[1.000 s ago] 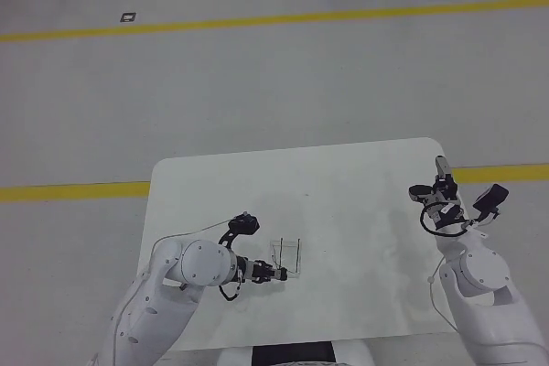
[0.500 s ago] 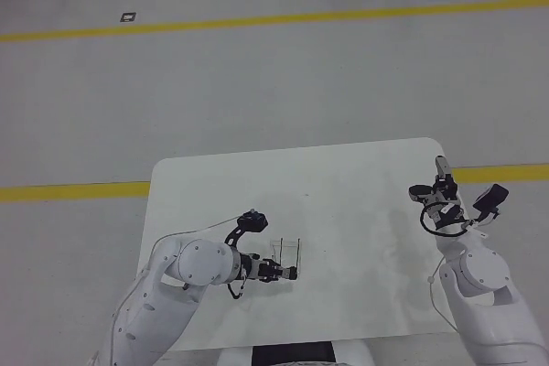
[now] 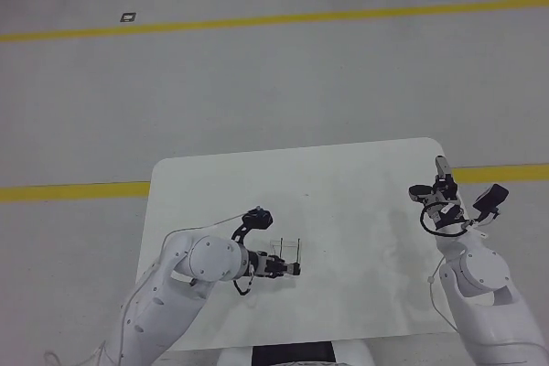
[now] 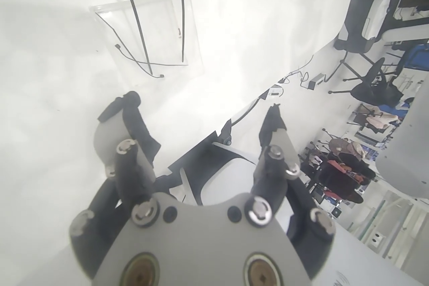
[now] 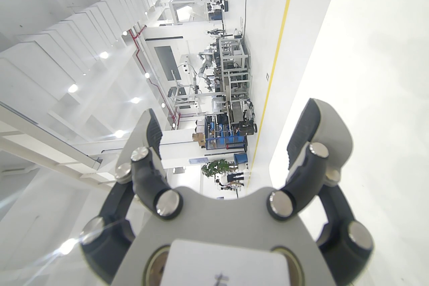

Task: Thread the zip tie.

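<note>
Several black zip ties (image 4: 138,29) lie loose in a shallow clear tray (image 4: 161,32) on the white table (image 3: 348,192). In the top view the tray (image 3: 290,257) sits left of the table's middle, towards the front. My left gripper (image 3: 291,269) is at the tray's near edge; in the left wrist view it (image 4: 201,113) stands open and holds nothing, a short way from the ties. My right gripper (image 3: 440,166) is raised over the table's right edge, far from the tray, and it (image 5: 231,123) is open with nothing between its fingers.
The table's front edge (image 4: 254,99) runs close behind the left gripper. Beyond the table is grey floor with yellow lines (image 3: 256,20). Chairs and equipment (image 4: 368,82) stand in the room off the table.
My left gripper has moved to the right along the tray's near edge, still open. The right arm has kept still.
</note>
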### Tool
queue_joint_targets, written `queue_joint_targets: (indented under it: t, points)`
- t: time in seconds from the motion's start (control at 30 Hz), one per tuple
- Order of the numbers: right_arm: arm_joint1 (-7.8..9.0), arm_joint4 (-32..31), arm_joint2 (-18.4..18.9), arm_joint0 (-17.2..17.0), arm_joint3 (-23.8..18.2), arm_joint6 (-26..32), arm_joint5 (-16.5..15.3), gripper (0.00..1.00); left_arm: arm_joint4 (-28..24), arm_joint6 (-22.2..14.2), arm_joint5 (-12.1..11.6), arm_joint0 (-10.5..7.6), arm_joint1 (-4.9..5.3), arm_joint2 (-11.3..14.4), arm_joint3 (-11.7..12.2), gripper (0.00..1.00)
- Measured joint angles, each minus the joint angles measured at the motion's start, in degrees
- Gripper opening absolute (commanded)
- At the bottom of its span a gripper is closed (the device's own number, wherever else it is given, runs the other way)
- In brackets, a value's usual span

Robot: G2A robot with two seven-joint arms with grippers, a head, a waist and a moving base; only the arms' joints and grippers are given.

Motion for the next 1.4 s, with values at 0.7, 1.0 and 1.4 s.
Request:
queue_joint_targets:
  t: [0.7,1.0,1.4]
  points:
    - [0.0,0.0,0.0,0.0,0.0,0.0,0.0,1.0,5.58,-1.24,0.27,-5.42,-2.2,5.01,6.09,0.29]
    - [0.0,0.0,0.0,0.0,0.0,0.0,0.0,1.0,7.38,-1.75,0.27,-6.88,-4.7,5.69,10.24,0.18]
    - [0.0,0.0,0.0,0.0,0.0,0.0,0.0,1.0,9.53,-1.15,0.27,-5.22,-7.27,3.44,13.1,0.15]
